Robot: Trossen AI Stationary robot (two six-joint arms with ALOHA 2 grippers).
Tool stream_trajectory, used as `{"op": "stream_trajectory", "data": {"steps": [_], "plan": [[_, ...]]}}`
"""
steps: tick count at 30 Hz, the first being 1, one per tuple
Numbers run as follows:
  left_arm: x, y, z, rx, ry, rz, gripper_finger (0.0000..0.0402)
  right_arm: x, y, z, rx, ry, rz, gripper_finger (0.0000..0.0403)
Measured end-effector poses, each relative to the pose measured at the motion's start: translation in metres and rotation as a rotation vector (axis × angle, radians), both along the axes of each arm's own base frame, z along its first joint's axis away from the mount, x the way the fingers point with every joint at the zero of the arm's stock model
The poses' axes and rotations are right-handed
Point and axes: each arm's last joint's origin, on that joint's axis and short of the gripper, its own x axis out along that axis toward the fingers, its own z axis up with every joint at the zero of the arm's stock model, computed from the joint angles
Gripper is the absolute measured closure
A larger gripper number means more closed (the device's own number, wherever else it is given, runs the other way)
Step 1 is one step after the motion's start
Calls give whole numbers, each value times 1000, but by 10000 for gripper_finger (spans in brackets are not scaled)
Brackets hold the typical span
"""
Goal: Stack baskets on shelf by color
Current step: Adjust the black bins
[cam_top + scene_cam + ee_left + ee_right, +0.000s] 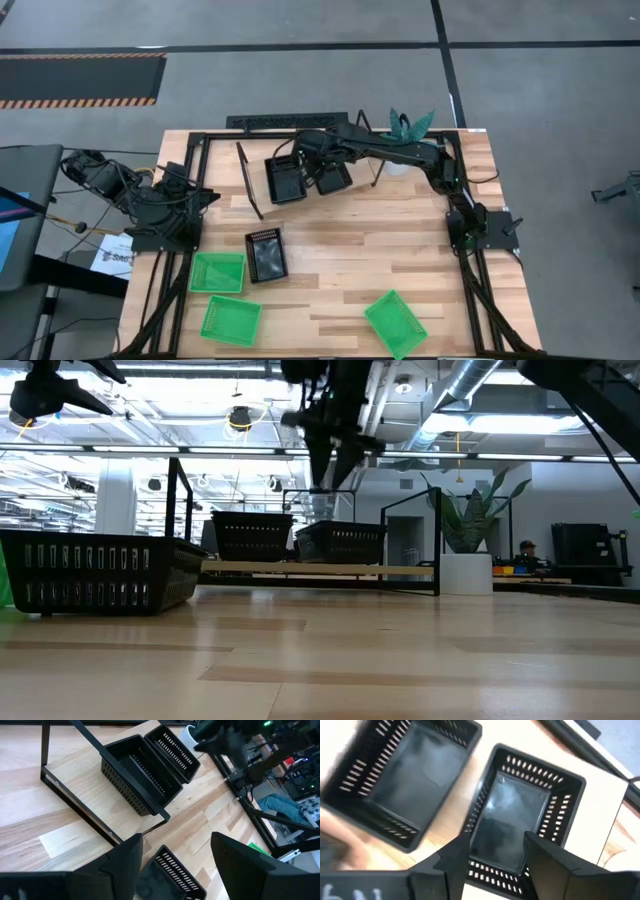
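Two black baskets [285, 180] [333, 178] stand side by side on the shelf [320, 568] at the table's far middle, bottoms on its wooden board [75, 785]. My right gripper [492, 860] hangs open above one of them [520, 820], clear of it, as the low view shows [335, 455]. A third black basket [266, 254] rests on the tabletop, with three green baskets [218, 272] [231, 320] [395, 323] nearer the front edge. My left gripper [175, 870] waits open at the table's left side, holding nothing.
A potted plant [410, 125] in a white pot stands at the far right, beside the shelf's end. A black textured panel [270, 121] lies just beyond the far edge. Bare planks [400, 240] stretch between the shelf and the green baskets.
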Motion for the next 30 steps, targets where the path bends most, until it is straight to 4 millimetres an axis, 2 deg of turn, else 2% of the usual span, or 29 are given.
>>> {"op": "stream_trajectory", "data": {"steps": [3, 8, 11, 15, 22, 30], "plan": [[0, 0, 0, 0, 0, 0, 175, -2, 1, 8, -10, -22, -1, 193], [0, 0, 0, 0, 0, 0, 175, -13, -1, 2, -107, 114, -73, 214], [0, 0, 0, 0, 0, 1, 175, -24, -6, -5, -101, 225, -124, 229], [0, 0, 0, 6, 1, 4, 175, -29, -15, -17, -100, 280, -166, 242], [0, 0, 0, 8, 6, 3, 175, -32, -30, -31, -65, 288, -204, 252], [0, 0, -1, 6, 9, 1, 175, -33, -32, -49, -12, 317, -206, 254]]}}
